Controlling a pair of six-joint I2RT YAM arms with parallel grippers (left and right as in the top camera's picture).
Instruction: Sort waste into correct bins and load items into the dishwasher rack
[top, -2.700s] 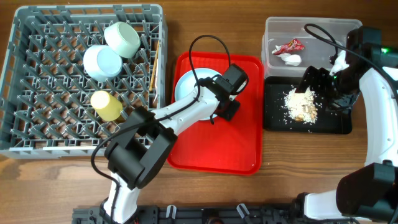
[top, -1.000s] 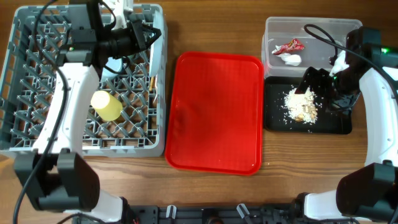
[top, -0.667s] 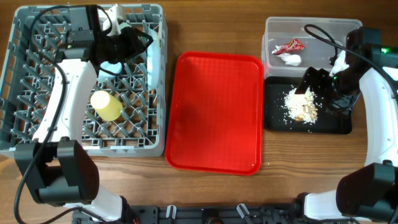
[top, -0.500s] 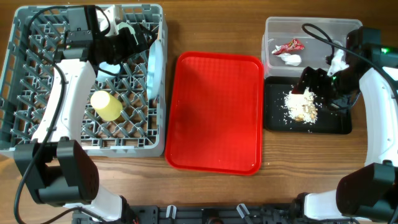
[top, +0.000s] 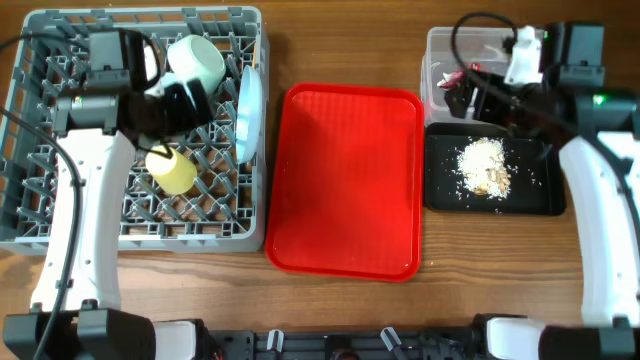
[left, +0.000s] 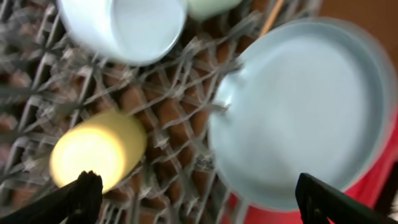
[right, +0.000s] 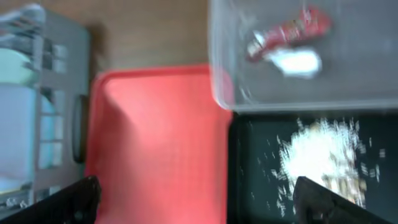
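Observation:
The grey dishwasher rack (top: 60, 215) holds a pale-blue plate (top: 250, 108) standing on edge at its right side, a mint bowl (top: 197, 62), a yellow cup (top: 172, 170) and a wooden chopstick (left: 272, 15). My left gripper (top: 190, 105) hovers over the rack left of the plate (left: 305, 112), open and empty. A second bowl (left: 124, 25) lies partly under that arm. The clear tub (top: 440, 45) contains the red wrapper (right: 289, 31) and white tissue (right: 298, 61). Crumbs (top: 483, 168) lie in the black tray (top: 540, 195). My right gripper (top: 465, 95) hangs open over the tub's front edge.
The large red tray (top: 345, 180) lies bare between the rack and the two bins. Brown tabletop shows in front of the black tray and rack. Cables loop above the right arm near the tub.
My left gripper opened and let go of the plate, which now stands in the rack's right side, then drew back left. The right arm swung from the black tray up towards the clear tub.

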